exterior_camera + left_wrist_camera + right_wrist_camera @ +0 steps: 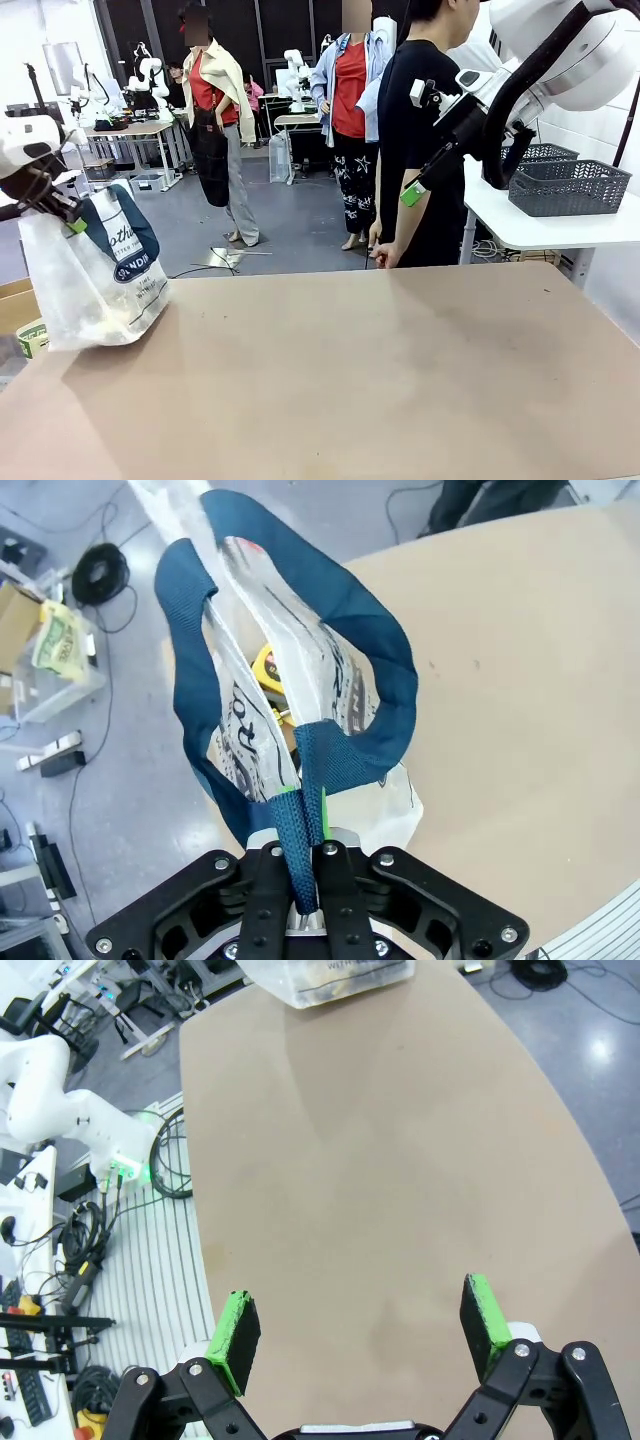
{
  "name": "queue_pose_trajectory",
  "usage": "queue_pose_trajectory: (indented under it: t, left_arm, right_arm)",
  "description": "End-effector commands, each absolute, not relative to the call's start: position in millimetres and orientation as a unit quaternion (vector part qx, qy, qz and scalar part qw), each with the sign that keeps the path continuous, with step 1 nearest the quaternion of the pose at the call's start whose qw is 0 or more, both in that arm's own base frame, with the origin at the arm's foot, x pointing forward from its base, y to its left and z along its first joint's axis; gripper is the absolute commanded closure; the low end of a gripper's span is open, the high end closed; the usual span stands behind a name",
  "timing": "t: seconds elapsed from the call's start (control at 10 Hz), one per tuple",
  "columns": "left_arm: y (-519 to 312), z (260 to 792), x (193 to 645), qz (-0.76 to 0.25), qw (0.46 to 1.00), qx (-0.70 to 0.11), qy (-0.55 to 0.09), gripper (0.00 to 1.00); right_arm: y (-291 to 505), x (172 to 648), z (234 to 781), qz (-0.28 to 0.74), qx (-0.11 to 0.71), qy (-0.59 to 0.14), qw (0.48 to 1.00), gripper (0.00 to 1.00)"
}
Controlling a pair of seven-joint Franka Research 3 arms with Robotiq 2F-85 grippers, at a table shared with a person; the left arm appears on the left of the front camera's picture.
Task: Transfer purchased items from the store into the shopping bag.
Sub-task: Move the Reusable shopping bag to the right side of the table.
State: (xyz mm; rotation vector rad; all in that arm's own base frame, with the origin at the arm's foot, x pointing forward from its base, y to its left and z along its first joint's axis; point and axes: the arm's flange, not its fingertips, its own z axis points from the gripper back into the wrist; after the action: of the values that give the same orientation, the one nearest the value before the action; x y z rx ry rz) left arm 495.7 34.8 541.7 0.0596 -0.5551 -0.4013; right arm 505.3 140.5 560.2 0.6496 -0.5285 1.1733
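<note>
Bag contents mostly hidden: through the mouth of the shopping bag (300, 710) I make out one yellow pack (266, 665) in the left wrist view, the rest too dim to tell. One shopping bag (95, 275), held at the table's (350, 370) far left corner, sagging, its lower part lumpy with goods I can't separate. Logo is cut by folds; I read only "othe" and "NDI" in the front view, scraps of script on the wrist side. Two navy straps (370, 650). My left gripper (303, 865) is clamped tight on both straps just above the bag. In the front view that left gripper (62, 213) is half behind the bag top. My right gripper (360, 1330) hangs over bare tabletop with jaws spread wide, nothing between the pads; in the front view the right gripper (413, 194) is up high, near a person's arm (405, 215). Two dark mesh baskets (568, 187) sit on a white side table (560, 228) at far right; contents not visible. Bag base is cut off at the top edge of the right wrist view.
</note>
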Motion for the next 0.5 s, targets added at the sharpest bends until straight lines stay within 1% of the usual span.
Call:
queue_pose_trajectory:
  t: [0.0, 0.4]
  left_arm:
    - [29.7, 535.3, 484.1, -0.22, 0.937, 0.014, -0.272, 1.0]
    - [31.1, 521.1, 475.6, -0.253, 0.938, 0.02, -0.236, 1.0]
  right_arm:
    - [142.1, 504.8, 559.5, 0.534, 0.292, -0.245, 0.754, 0.0]
    - [142.1, 504.8, 559.5, 0.534, 0.292, -0.245, 0.754, 0.0]
